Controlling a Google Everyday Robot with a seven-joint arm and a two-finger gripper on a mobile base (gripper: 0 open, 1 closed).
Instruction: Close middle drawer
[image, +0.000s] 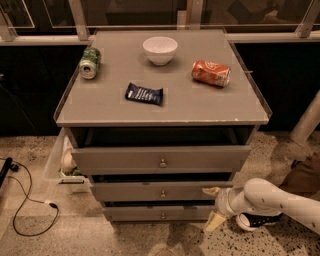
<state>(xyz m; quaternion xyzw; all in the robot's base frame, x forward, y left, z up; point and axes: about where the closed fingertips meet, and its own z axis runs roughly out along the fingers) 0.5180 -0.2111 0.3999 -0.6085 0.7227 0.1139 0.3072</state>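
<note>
The grey cabinet has three drawers, all pulled out a little. The middle drawer (135, 191), with a small round knob (162, 193), sticks out less than the top drawer (125, 159) and more than the lowest drawer (135, 214). My gripper (211, 207) is at the right end of the middle drawer's front, on a white arm (270, 200) that comes in from the right. Its fingers are spread open. The upper fingertip (210, 190) touches the front's right end, and the lower one (212, 222) hangs near the floor. It holds nothing.
On the cabinet top (200, 107) lie a green can (90, 62), a white bowl (160, 50), an orange can (211, 73) and a dark snack packet (144, 93). A white bin (54, 162) stands at the cabinet's left. A cable (30, 202) lies on the floor. A white post (306, 122) is at the right.
</note>
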